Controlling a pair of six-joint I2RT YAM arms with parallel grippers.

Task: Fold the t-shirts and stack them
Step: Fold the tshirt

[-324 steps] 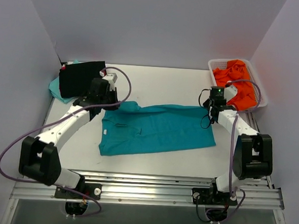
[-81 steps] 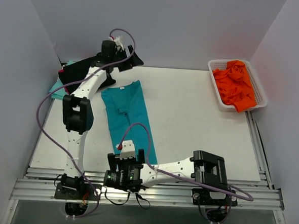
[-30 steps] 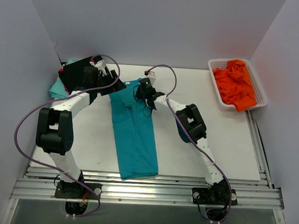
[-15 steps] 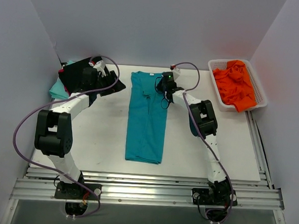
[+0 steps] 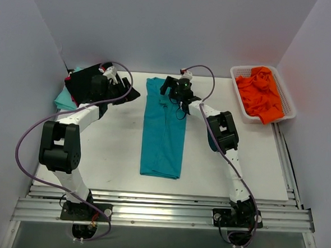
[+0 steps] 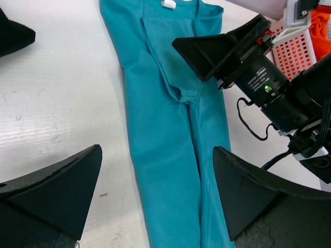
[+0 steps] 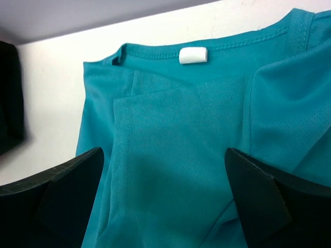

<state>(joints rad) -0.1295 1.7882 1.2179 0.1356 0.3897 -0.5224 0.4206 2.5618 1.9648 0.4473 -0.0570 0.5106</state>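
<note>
Two tools, left and right, both wide apart and empty above white table, pale walls around.

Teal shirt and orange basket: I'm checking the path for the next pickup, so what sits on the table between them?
Nothing; the top view shows bare table between the teal shirt and the basket.
</note>
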